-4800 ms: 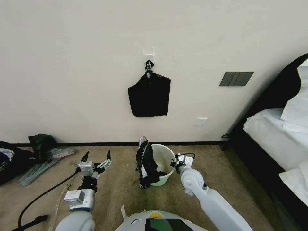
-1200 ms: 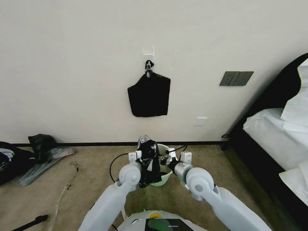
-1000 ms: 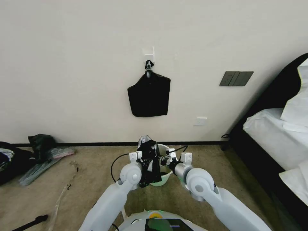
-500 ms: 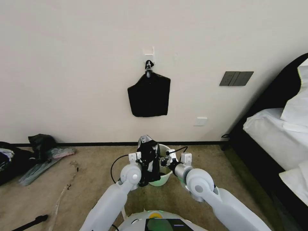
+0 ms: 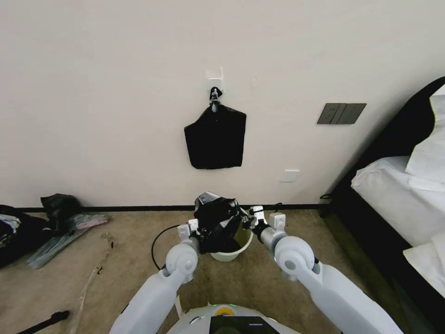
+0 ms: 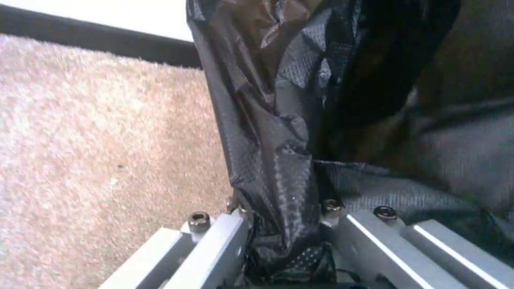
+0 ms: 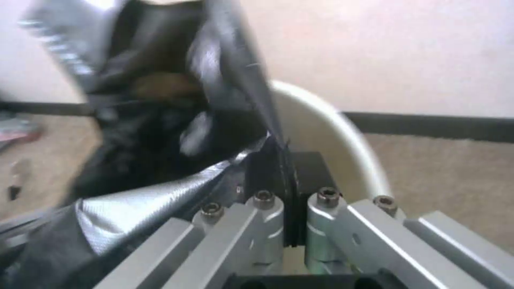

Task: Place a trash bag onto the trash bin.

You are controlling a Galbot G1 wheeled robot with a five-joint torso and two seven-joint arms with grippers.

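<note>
The black glossy trash bag hangs stretched between my two grippers, just over the mouth of the cream-white trash bin, which stands on the carpet near the wall. My left gripper holds the bag's left side. In the left wrist view the wrinkled trash bag film runs down between that left gripper, pinched there. My right gripper holds the bag's right edge. In the right wrist view the right gripper is shut on a thin fold of the trash bag, with the trash bin rim just behind.
A flat black pack hangs from a wall hook above the bin. A dark heap of cloth and plastic lies on the floor at the left. A bed stands at the right. A black cable loops beside my left arm.
Earlier the bag was draped over the bin's left rim with my left gripper open and off to the left. Both grippers now hold it, pulled wider and a little higher.
</note>
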